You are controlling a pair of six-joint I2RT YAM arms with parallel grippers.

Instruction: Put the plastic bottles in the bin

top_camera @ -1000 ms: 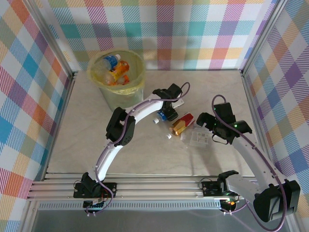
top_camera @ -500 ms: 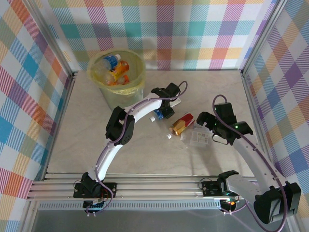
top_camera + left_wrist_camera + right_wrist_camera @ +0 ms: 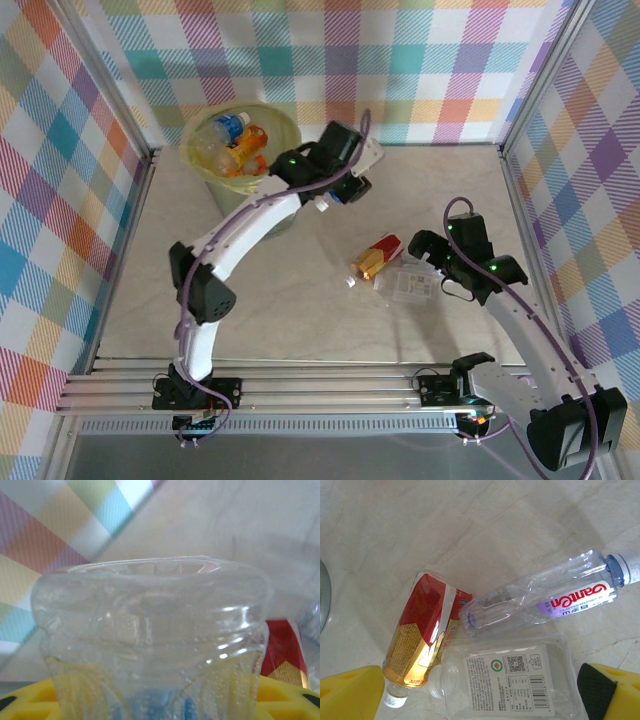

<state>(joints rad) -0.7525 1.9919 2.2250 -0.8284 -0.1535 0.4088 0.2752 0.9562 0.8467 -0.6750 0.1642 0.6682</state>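
Observation:
My left gripper (image 3: 342, 188) is raised beside the bin (image 3: 196, 160), shut on a clear plastic bottle with a blue label (image 3: 330, 201). In the left wrist view that bottle's base (image 3: 150, 630) bulges up between the yellow fingers (image 3: 30, 700). The pale-green, yellow-lined bin holds several bottles (image 3: 232, 140). My right gripper (image 3: 432, 268) hangs open over three bottles on the table: a red-and-gold one (image 3: 420, 635), a clear purple-labelled one (image 3: 550, 602) and a flat clear one with a white label (image 3: 515, 680). The last lies between the right fingers (image 3: 350, 692).
Checked walls and aluminium frame posts (image 3: 520, 190) close in the marble table (image 3: 150, 290) on three sides. The red-and-gold bottle (image 3: 375, 257) and flat clear bottle (image 3: 408, 287) lie right of centre. A rail (image 3: 320, 385) runs along the near edge by the arm bases.
My left gripper closed on the blue-labelled bottle, lifted it off the table and swung it back beside the bin. The right arm barely moved.

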